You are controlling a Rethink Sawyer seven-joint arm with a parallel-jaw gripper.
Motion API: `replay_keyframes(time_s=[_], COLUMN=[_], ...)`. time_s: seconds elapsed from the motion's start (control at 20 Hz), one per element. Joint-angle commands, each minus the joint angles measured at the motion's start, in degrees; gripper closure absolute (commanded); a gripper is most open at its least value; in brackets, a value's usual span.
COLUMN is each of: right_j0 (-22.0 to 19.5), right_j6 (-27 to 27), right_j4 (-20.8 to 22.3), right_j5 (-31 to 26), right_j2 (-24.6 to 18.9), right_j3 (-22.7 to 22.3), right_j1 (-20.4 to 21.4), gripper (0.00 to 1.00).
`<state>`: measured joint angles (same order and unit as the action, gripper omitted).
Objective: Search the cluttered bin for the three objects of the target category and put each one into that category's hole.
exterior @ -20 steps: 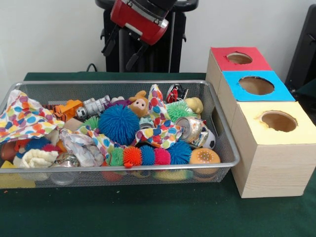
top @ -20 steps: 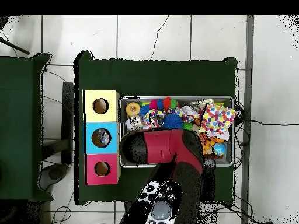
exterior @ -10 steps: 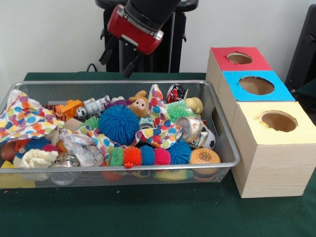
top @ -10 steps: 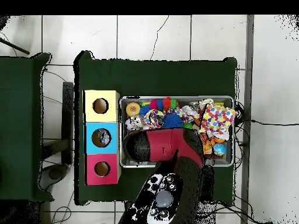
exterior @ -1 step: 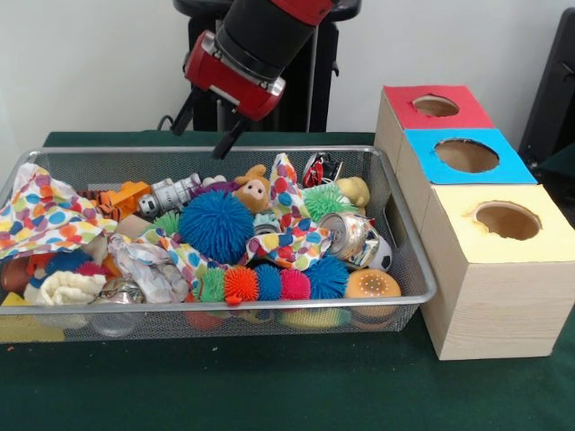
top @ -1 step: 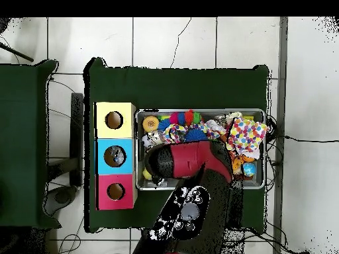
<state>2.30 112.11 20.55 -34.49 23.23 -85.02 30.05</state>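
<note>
My gripper (exterior @ -1 step: 201,135) hangs open and empty just above the far rim of the wire mesh bin (exterior @ -1 step: 409,260), left of its middle. Below it in the bin lie a silver toy robot, a tiger toy (exterior @ -1 step: 119,197), a brown stuffed animal (exterior @ -1 step: 254,189) and a big blue spiky ball (exterior @ -1 step: 216,225). A crushed can (exterior @ -1 step: 346,234) lies at the right, near a green spiky ball (exterior @ -1 step: 325,199). Small spiky balls (exterior @ -1 step: 269,283) line the near wall. In the overhead view the red wrist (top @ -1 step: 189,160) covers the bin's (top @ -1 step: 263,114) lower half and hides the fingers.
Three wooden boxes stand right of the bin, each with a round hole: red top (exterior @ -1 step: 436,106), blue top (exterior @ -1 step: 465,155), yellow top (exterior @ -1 step: 506,221). Polka-dot cloth (exterior @ -1 step: 40,215) drapes the bin's left end and middle. An orange toy burger bun sits in the near right corner.
The arm has come down and swung left in the front view, bringing the open gripper from high above to just over the bin's far rim. The bin's contents have not moved.
</note>
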Motion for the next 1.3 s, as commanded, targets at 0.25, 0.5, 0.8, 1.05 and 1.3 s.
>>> replay_keyframes(time_s=[0.25, 0.5, 0.8, 1.05, 1.3], right_j0=[-0.6, 0.4, 1.7, 3.0, 4.5], right_j6=[-2.8, 1.8, 9.4, 12.6, 15.2], right_j4=[3.1, 1.2, -2.7, -5.5, -8.4], right_j5=[-5.0, -4.2, -4.0, -5.0, -5.1], right_j2=[-6.4, -5.4, -3.9, -2.9, -1.5], right_j3=[6.7, 7.8, 9.5, 12.0, 12.6], right_j1=[-7.2, -8.8, -10.6, -12.6, -13.5], gripper=[0.00, 0.00, 0.00, 0.00, 0.00])
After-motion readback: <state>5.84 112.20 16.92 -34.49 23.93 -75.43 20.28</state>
